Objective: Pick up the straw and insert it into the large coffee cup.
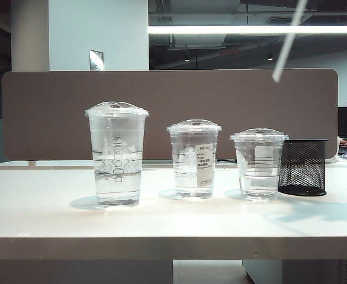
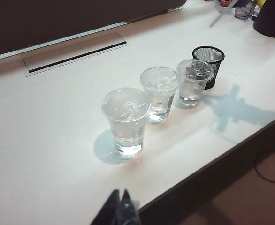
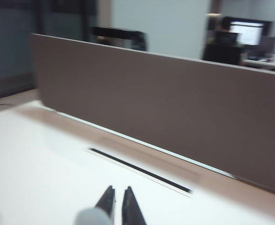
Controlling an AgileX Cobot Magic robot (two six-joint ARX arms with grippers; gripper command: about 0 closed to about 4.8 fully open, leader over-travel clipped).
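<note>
The large coffee cup is the tallest clear cup, domed lid on, at the left end of a row of three; in the left wrist view it is the nearest cup. The white straw hangs tilted in the air at the upper right, coming down from the top edge, its lower end above the mesh holder. In the right wrist view its blurred pale end shows beside the nearly closed fingers of my right gripper, high over the table. My left gripper is shut and empty, near the table's front edge.
A medium cup with a white label and a short clear cup stand right of the large one. A black mesh pen holder stands at the far right. A brown partition runs behind the table, with a cable slot.
</note>
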